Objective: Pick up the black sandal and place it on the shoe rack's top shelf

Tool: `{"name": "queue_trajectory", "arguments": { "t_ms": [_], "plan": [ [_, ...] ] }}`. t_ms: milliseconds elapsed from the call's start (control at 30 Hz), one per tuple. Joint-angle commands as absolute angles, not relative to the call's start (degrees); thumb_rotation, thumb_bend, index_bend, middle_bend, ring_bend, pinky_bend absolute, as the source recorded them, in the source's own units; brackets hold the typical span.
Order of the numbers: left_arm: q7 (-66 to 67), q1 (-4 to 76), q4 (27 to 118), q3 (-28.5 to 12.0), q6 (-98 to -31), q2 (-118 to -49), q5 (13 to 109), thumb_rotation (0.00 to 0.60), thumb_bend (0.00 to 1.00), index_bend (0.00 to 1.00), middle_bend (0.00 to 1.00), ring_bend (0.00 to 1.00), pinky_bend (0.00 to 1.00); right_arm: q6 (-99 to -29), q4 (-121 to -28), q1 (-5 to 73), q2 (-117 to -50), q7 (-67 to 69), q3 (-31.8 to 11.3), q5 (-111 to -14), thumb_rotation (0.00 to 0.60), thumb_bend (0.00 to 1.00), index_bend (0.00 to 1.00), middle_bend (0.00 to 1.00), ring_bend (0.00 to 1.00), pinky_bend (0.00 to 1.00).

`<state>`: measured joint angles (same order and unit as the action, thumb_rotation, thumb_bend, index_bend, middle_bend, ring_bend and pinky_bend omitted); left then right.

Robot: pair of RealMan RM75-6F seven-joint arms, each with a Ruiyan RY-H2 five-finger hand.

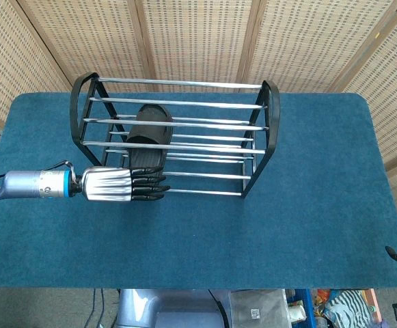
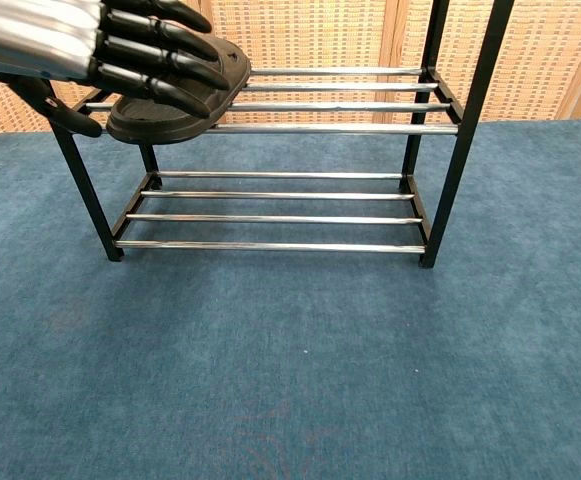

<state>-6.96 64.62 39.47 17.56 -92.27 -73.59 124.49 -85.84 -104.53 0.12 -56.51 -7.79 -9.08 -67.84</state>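
Note:
The black sandal [image 1: 147,131] [image 2: 185,108] lies flat on the rails at the left end of the shoe rack [image 1: 270,130] [image 2: 438,150], on the higher of the two shelves the chest view shows. My left hand [image 1: 121,185] [image 2: 90,42] hovers just in front of the sandal's near end with its fingers stretched out straight and nothing in them. In the chest view the dark fingertips [image 2: 195,95] overlap the sandal, and I cannot tell whether they touch it. My right hand shows only at the right edge of the head view.
The rack stands on a blue carpeted table [image 1: 307,205] before a woven screen [image 1: 198,41]. Its lower shelf [image 2: 270,217] holds nothing. Black end posts [image 2: 475,90] rise past the chest view's top edge.

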Motion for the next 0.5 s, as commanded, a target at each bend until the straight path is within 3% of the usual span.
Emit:
{"name": "queue_trajectory", "arguments": {
  "t_ms": [33,233,500],
  "plan": [
    [-5.42,63.14,41.80,17.68,-94.23,-71.68,124.64,0.600,0.24,0.03,0.00,0.00,0.03,-86.23,-104.82,-0.17,-56.29,-7.39,-8.77,-68.65,0.600,0.00,0.00,0.00,0.00,0.00],
    [-3.81,58.21,47.02,17.54,-99.83,-68.43,123.67,0.600,0.24,0.03,0.00,0.00,0.02,-86.86,-105.24,-0.78,-55.83,-6.41,-8.00,-70.53,0.600,0.00,0.00,0.00,0.00,0.00],
    [-3.27,46.52,56.53,19.66,-100.48,-64.66,117.83,0.600,0.23,0.02,0.00,0.00,0.05,-87.17,-105.85,-1.35,-55.18,-5.01,-7.00,-72.95,0.600,0.00,0.00,0.00,0.00,0.00]
  ]
}}
